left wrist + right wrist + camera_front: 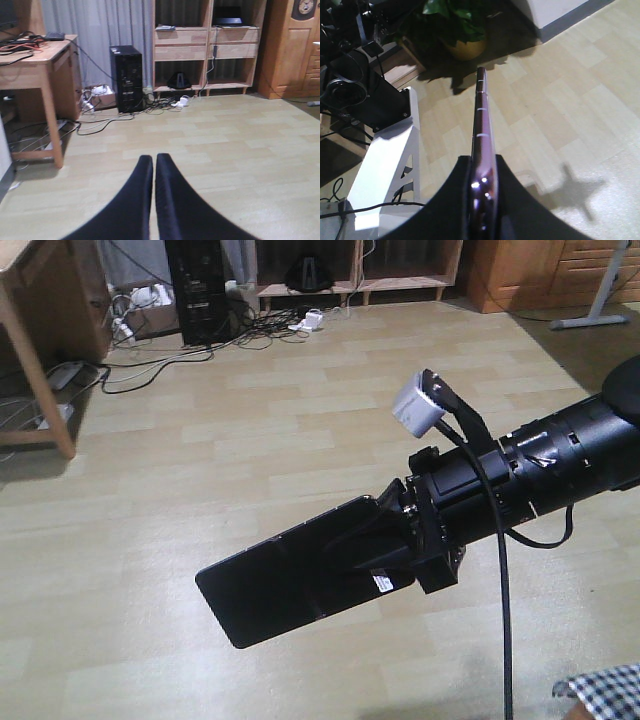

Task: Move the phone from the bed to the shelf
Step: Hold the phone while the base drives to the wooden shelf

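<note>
The phone [280,590], a glossy black slab with a small white sticker near the held end, hangs above the floor. My right gripper [350,540] is shut on one end of it. In the right wrist view the phone [481,110] stands edge-on with a pinkish rim, clamped between the jaws of the right gripper [482,162]. My left gripper [153,159] is shut with nothing in it and points across the floor toward the shelf [207,47]. The shelf [350,285] lies far across the room. A gingham corner of the bed [605,685] shows at the bottom right.
A wooden desk [42,62] stands at the left, with a black computer tower [127,77] and tangled cables [100,117] beside it. A brown cabinet [290,47] is right of the shelf. A potted plant [462,45] and a white stand [385,165] show near the right arm.
</note>
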You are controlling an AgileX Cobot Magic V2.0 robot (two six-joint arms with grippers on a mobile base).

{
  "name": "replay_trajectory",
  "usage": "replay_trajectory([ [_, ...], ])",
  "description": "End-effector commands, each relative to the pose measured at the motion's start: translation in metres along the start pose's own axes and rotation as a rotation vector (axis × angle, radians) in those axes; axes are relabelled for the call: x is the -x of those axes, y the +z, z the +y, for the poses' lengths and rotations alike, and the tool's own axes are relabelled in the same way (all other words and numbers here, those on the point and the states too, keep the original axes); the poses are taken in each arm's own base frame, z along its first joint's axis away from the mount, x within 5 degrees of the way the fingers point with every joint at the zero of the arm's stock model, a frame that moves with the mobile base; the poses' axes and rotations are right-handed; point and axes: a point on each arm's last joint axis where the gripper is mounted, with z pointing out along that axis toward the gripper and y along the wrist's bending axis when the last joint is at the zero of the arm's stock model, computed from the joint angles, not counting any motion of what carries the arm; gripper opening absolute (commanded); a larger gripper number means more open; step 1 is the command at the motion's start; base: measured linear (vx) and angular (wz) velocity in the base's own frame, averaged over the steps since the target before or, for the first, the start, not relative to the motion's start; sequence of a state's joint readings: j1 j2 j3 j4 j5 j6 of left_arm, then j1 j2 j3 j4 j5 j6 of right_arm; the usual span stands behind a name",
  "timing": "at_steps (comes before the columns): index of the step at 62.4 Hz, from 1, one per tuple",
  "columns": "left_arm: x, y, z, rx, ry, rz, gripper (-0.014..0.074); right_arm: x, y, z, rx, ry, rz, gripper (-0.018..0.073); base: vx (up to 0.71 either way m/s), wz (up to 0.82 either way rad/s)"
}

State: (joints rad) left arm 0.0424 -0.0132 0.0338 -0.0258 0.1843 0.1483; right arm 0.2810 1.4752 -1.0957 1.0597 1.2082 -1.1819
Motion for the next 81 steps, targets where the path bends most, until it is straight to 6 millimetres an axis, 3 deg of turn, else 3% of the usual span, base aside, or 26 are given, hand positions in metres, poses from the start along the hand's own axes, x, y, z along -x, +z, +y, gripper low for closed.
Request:
replay_trajectory([
  [1,0.0142,-0.0030,0.0016,0.010,-0.014,-0.107,0.0001,0.0124,-0.0113,0.0198,0.079,-0.026,-0.069,-0.0002,0.38,-0.16],
  [81,0.0142,-0.0030,0.0016,0.010,-0.014,-0.107,0.0001,0.0124,-0.0113,0.0198,0.079,-0.026,-0.069,-0.0002,0.39,-0.18],
])
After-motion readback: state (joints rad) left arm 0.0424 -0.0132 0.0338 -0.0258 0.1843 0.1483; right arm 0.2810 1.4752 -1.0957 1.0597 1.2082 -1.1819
